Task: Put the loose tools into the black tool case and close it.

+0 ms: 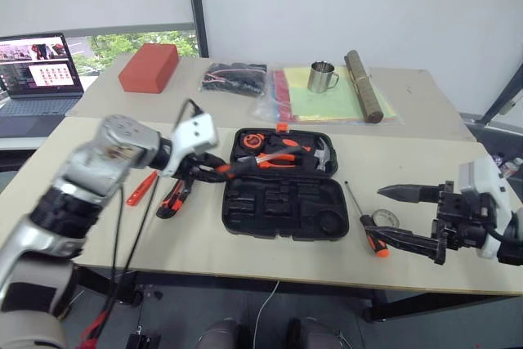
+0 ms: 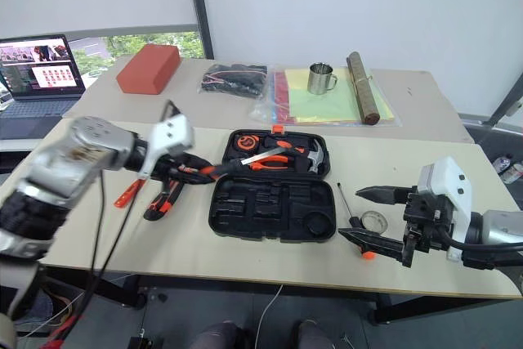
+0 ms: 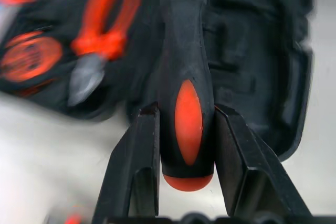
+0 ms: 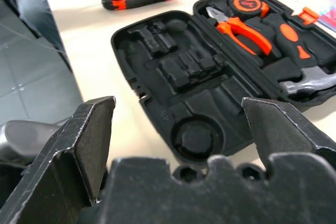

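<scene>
The black tool case (image 1: 278, 210) lies open on the table, its near half of empty recesses toward me. My left gripper (image 1: 209, 171) is shut on the orange-black handle of a screwdriver (image 3: 186, 77), whose shaft reaches over the case's far half. An orange tester screwdriver (image 1: 140, 188) and the utility knife (image 1: 173, 198) lie left of the case. The other screwdriver (image 1: 365, 222) and a small tape roll (image 1: 384, 220) lie to its right. My right gripper (image 1: 374, 207) hovers open just above those two, holding nothing.
Pliers (image 1: 282, 155), a hammer (image 1: 321, 155) and a tape measure (image 1: 249, 142) sit in the case's far half. Farther back are a red block (image 1: 149, 67), a black bag of cables (image 1: 235, 78), a metal mug (image 1: 323, 77) and a rolled mat (image 1: 364, 85). A laptop (image 1: 37, 71) stands at left.
</scene>
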Robot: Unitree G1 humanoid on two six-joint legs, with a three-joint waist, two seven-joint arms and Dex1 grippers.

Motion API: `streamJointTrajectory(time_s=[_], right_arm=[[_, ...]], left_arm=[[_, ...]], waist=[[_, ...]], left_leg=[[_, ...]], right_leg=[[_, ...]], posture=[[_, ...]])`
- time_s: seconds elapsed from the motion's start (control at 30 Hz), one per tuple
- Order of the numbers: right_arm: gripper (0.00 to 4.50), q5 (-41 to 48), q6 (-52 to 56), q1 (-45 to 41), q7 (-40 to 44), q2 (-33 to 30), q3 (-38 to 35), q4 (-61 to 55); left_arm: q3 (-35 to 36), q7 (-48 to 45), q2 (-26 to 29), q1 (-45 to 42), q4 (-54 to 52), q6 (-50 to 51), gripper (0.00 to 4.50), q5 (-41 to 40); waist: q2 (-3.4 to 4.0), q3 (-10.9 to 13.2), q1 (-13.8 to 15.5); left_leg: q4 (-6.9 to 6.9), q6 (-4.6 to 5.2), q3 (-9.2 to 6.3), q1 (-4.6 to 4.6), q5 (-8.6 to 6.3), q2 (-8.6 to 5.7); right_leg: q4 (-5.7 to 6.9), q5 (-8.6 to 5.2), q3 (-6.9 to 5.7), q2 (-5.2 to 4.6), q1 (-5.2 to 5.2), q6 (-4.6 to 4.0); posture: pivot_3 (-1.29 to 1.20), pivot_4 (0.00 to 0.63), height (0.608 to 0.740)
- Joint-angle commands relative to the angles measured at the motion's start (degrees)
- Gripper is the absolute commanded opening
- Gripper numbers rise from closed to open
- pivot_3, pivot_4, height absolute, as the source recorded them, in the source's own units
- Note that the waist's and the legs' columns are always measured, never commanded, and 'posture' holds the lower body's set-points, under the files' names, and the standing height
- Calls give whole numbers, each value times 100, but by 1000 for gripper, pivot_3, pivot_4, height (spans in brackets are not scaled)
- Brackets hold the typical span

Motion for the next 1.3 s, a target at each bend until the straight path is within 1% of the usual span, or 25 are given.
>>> streamJointTrajectory(time_s=[0.03, 0.13, 0.3, 0.43, 0.57, 0.63, 0.67, 0.7, 0.73, 0.8, 0.87, 0.93, 0.97, 1.07, 1.13, 1.23, 1.27, 1.3], right_arm=[[4500, 12, -89, -2, -207, 78, -57, -194], [4500, 42, -49, 98, -345, 138, -95, -344], [4500, 17, -68, 287, -582, 265, -167, -494], [4500, 36, -69, 406, -737, 351, -199, -613], [4500, 82, -64, 483, -855, 407, -264, -672], [4500, 113, -62, 507, -879, 412, -297, -684], [4500, 123, -63, 515, -884, 408, -311, -683], [4500, 134, -63, 519, -885, 403, -325, -675], [4500, 145, -63, 518, -885, 399, -340, -664], [4500, 158, -63, 516, -880, 391, -355, -646], [4500, 171, -66, 516, -875, 386, -357, -630], [4500, 168, -75, 510, -865, 383, -343, -609], [4500, 163, -81, 503, -862, 384, -332, -599], [4500, 135, -106, 449, -867, 391, -269, -544], [4500, 96, -131, 426, -865, 395, -220, -513], [4500, 51, -147, 386, -871, 402, -158, -480], [4500, 41, -150, 373, -876, 402, -140, -472], [4500, 27, -159, 369, -874, 403, -125, -462]], left_arm=[[-196, -403, -432, -567, 1087, -1140, 947, 637], [-323, -391, -1008, -1005, 2181, -1715, 947, 1081], [-320, -411, -1605, -1382, 3189, -2224, 947, 1550], [-237, -465, -1828, -1463, 3584, -2479, 947, 1756], [-128, -411, -2023, -1572, 3857, -2346, 947, 1858], [-47, -433, -2080, -1618, 3906, -2319, 1959, 1864], [-3, -410, -2112, -1656, 3929, -2288, 2102, 1868], [43, -409, -2136, -1691, 3936, -2278, 2398, 1865], [92, -429, -2155, -1730, 3917, -2223, 2869, 1845], [181, -481, -2184, -1782, 3861, -2123, 3518, 1814], [257, -522, -2202, -1808, 3795, -2054, 4400, 1795], [344, -551, -2225, -1805, 3737, -2012, 4462, 1756], [392, -547, -2244, -1798, 3723, -1998, 4326, 1735], [465, -356, -2387, -1772, 3842, -2014, 3441, 1800], [464, -211, -2481, -1713, 3928, -2083, 2600, 1880], [472, -122, -2612, -1644, 3977, -2083, 1664, 1903], [472, -121, -2649, -1630, 3977, -2058, 1209, 1895], [438, -105, -2704, -1604, 3961, -2045, 899, 1914]], waist=[[0, 0, -2], [-2, 1, 12], [-3, 2, -4], [-4, 2, -14], [-4, 2, -17], [-4, 2, -8], [-4, 2, -6], [-4, 2, -6], [-4, 2, -5], [-4, 2, -8], [-4, 2, -18], [-4, 2, -20], [-4, 2, -18], [-4, 2, -14], [-4, 2, -6], [-4, 2, -17], [-3, 2, -19], [-3, 2, -18]], left_leg=[[8, 50, 0, -22, 28, 0], [24, 62, 0, -43, 34, -4], [48, 79, -4, -66, 26, -2], [63, 93, -6, -77, 18, -1], [75, 102, -7, -81, 13, 0], [80, 108, -9, -85, 9, -1], [83, 111, -10, -87, 8, -1], [87, 116, -10, -88, 4, -1], [93, 122, -10, -92, 1, -1], [106, 131, -10, -97, -4, -1], [113, 138, -8, -100, -8, -4], [118, 141, -7, -101, -11, -5], [120, 142, -7, -101, -11, -5], [127, 142, -10, -104, -11, -4], [131, 142, -10, -106, -11, -5], [138, 145, -11, -111, -13, -4], [139, 145, -11, -110, -13, -4], [139, 145, -10, -110, -13, -4]], right_leg=[[4, 1, 0, 1, -20, 0], [14, 2, -11, 10, -32, 1], [13, 5, -16, 15, -39, 9], [14, 12, -13, 11, -45, 21], [14, 15, -12, 9, -46, 26], [14, 16, -13, 8, -46, 28], [14, 17, -14, 8, -46, 28], [14, 17, -14, 8, -46, 29], [14, 18, -14, 8, -46, 30], [15, 21, -15, 9, -45, 35], [14, 25, -13, 10, -45, 42], [13, 27, -11, 9, -44, 47], [14, 27, -11, 9, -44, 47], [15, 28, -12, 9, -44, 47], [15, 28, -13, 8, -44, 48], [17, 31, -13, 9, -44, 51], [17, 31, -12, 9, -44, 51], [18, 31, -12, 9, -44, 51]], posture=[[0, 150, 736], [0, 150, 736], [0, 150, 736], [0, 150, 736], [0, 150, 736], [0, 150, 736], [0, 150, 736], [0, 150, 736], [0, 150, 736], [0, 150, 736], [0, 150, 736], [0, 150, 736], [0, 150, 736], [0, 150, 736], [0, 150, 736], [0, 150, 736], [0, 150, 736], [0, 150, 736]])
